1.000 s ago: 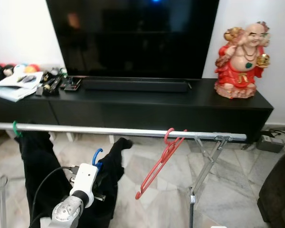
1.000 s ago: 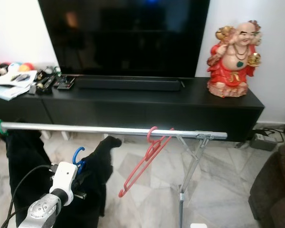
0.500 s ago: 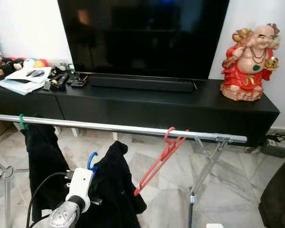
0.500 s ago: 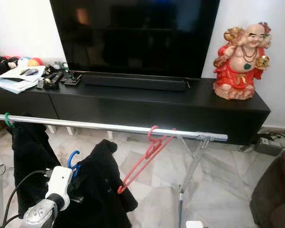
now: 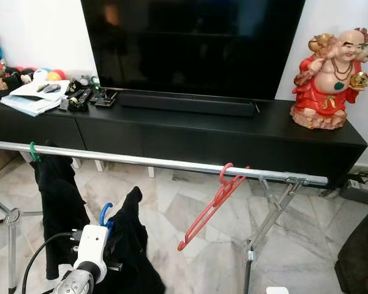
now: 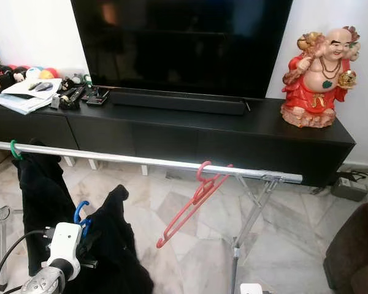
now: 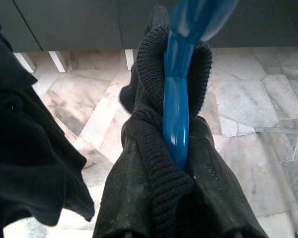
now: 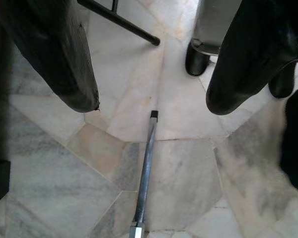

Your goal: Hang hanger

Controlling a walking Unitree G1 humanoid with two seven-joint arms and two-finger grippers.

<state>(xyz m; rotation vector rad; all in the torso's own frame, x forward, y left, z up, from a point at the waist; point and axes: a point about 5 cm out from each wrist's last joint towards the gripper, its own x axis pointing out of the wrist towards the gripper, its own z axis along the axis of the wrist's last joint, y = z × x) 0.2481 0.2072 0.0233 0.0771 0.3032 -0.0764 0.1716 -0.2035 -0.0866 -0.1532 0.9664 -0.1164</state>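
Below the black TV console [image 5: 245, 131], a silver rail [image 5: 141, 162] spans a marble floor [image 5: 172, 208], a green-hooked black garment [image 5: 58, 190] at its left end, a red hanger [image 5: 211, 205] tilted near its right end. Left gripper [image 5: 113, 236], low and short of the rail, holds a blue hanger [image 7: 178, 104] carrying a black knit top [image 5: 132, 245]; can't tell finger gap. Open rail between both hangers. Right gripper [image 8: 149, 64] spread apart over floor

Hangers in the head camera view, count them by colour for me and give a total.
Green hanger, on the rail, carrying a black garment: 1
Red hanger, on the rail, bare: 1
Blue hanger, held below the rail at the left gripper, with a black garment: 1
Total: 3
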